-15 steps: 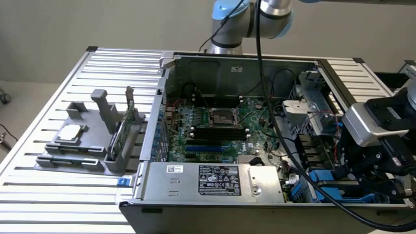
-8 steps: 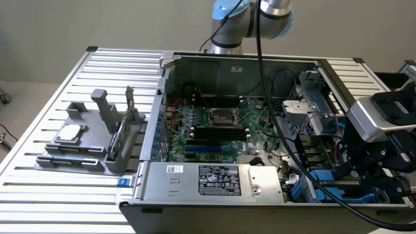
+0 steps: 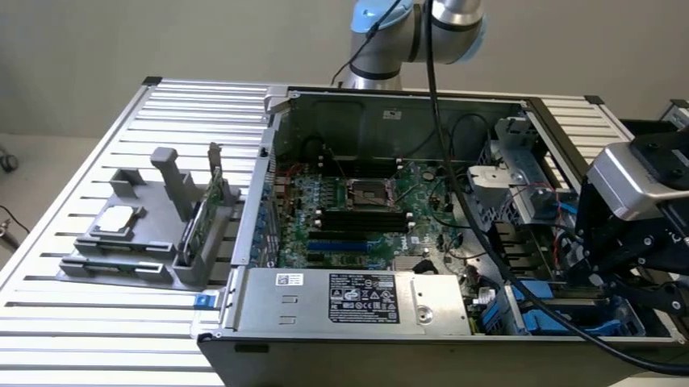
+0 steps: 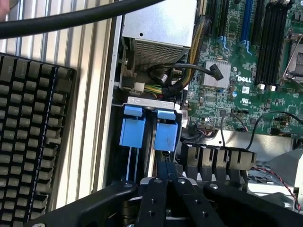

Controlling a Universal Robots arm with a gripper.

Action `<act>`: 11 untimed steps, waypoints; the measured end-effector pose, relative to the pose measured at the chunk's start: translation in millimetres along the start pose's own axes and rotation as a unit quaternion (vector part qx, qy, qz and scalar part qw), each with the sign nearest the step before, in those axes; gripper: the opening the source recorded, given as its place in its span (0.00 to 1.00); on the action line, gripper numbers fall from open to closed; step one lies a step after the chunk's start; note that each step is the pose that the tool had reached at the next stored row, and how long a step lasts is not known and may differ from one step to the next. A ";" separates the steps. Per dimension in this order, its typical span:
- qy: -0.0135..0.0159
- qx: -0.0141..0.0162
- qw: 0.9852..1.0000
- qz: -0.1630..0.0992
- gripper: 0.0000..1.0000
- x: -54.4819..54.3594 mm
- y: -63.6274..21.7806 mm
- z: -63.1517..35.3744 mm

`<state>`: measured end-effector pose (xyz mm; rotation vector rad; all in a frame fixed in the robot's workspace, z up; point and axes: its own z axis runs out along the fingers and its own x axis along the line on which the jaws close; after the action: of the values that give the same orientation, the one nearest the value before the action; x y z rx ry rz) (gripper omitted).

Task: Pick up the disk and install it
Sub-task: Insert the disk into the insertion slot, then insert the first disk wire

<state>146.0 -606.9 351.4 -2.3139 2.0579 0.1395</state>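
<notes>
Ribbed metal table (image 3: 64,322) carries an open computer case (image 3: 388,109), which lies on its side so that the motherboard (image 3: 356,210) and the grey power supply (image 3: 356,297) face upward. On the exterior view's left, a grey stand (image 3: 140,258) holds a small square chip (image 3: 119,219) and an upright card (image 3: 215,201). A keyboard (image 4: 28,132) lies beside the case.

The gripper (image 4: 166,166) is at the drive bay, at the exterior view's right end of the case. Its black fingers are pressed fully together and grasp nothing. Just ahead of the tips, two blue ends stand side by side in the bay slots. The disk (image 4: 166,137) is, I think, the one directly in front of the fingertips. Only its blue end is visible, and the metal body is hidden inside the slot. The other blue carrier (image 4: 130,132) stands just beside it.

By my judgement the placing is done and the disk is in its slot. Whether it is seated fully home I cannot confirm.
</notes>
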 end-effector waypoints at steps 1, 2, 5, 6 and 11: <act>0.000 0.000 1.000 0.000 0.11 0.0 0.0 0.0; 0.000 0.000 1.000 0.000 0.11 0.0 0.0 0.0; 0.000 0.000 1.000 0.000 0.11 0.0 0.0 0.0; 0.000 0.000 1.000 0.000 0.11 0.0 0.0 0.0; 0.000 0.000 1.000 0.000 0.11 0.0 0.0 0.0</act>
<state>146.0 -606.9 351.5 -2.3139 2.0579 0.1394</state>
